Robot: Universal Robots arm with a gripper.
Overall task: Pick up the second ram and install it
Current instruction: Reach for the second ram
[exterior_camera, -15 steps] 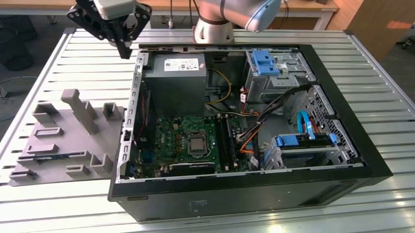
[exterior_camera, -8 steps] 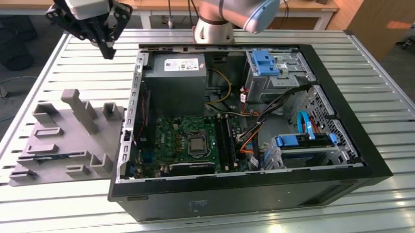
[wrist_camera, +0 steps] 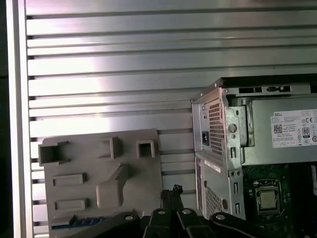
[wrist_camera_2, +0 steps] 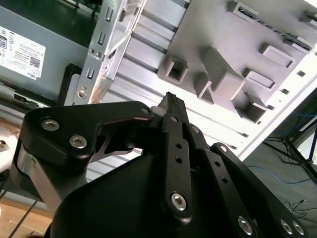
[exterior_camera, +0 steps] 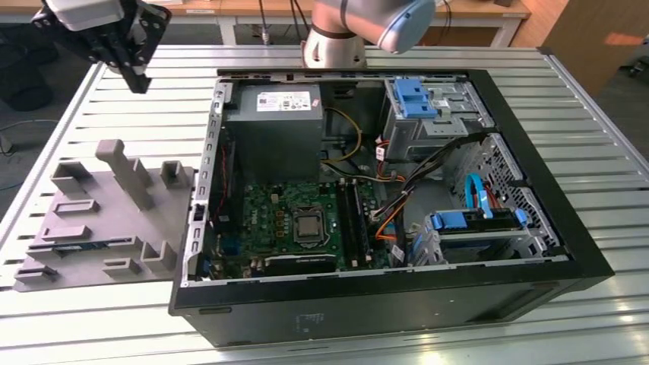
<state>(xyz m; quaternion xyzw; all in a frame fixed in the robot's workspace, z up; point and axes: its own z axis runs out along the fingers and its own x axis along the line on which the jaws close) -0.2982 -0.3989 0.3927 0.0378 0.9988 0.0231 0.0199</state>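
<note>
Closed pincer (wrist_camera_2: 171, 99) apart from second ram (wrist_camera: 79, 221), lengthwise across tray (wrist_camera: 94, 158)

table (exterior_camera: 578, 122): ribbed bare metal, shiny | tray (exterior_camera: 96, 228): matt grey plastic | gripper (wrist_camera_2: 171, 99): matt black, bright metal screws | case (exterior_camera: 406, 319): matt black shell, bare sheet-metal frame inside

White sticker (wrist_camera: 295, 130): on the grey metal power-supply box (wrist_camera: 277, 148) inside the black computer case (exterior_camera: 406, 312).
Readable wording: "DELL".

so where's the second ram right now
The second ram lies in the grey fixture on the exterior view's left, beside the open computer case.
</note>
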